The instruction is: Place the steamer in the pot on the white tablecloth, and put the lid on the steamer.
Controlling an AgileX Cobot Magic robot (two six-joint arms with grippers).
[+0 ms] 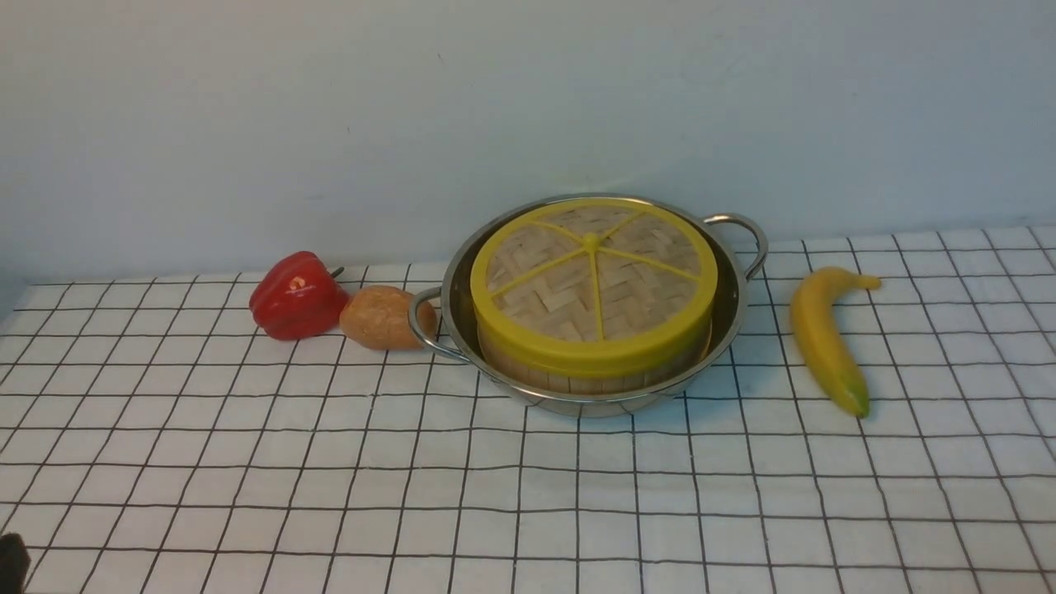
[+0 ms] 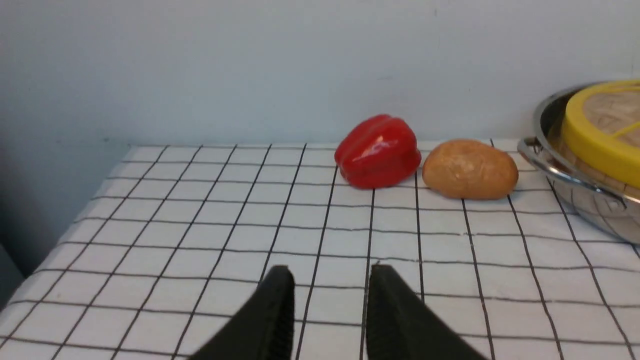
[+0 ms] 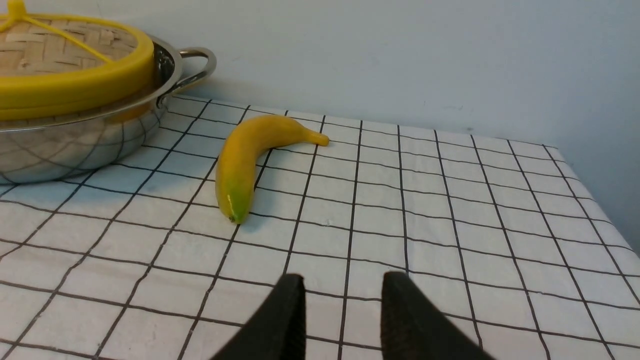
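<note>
Front view shows you the lid [image 1: 592, 280] seated on the steamer [image 1: 577, 375], which sits inside the pot [image 1: 734, 289] on the white tablecloth [image 1: 528, 495]. Your left gripper [image 2: 327, 280] and right gripper [image 3: 342, 285] both hover above the cloth, jaws slightly apart, holding nothing, well clear of the pot.

- Wall [image 1: 528, 99]: plain, pale blue-grey, unbroken; it stands well beyond both the left pincer [image 2: 327, 272] and the right pincer [image 3: 342, 280].
- Wall surface: a few faint scuffs, no fittings visible.
- Table [image 2: 75, 225]: covered; its far edge meets the wall ahead of both pincers.
- Outward of the left pincer the table edge drops away to a darker grey strip [image 2: 10, 270]; whether this is floor cannot be told.
- Light: soft and even, shadows faint.
</note>
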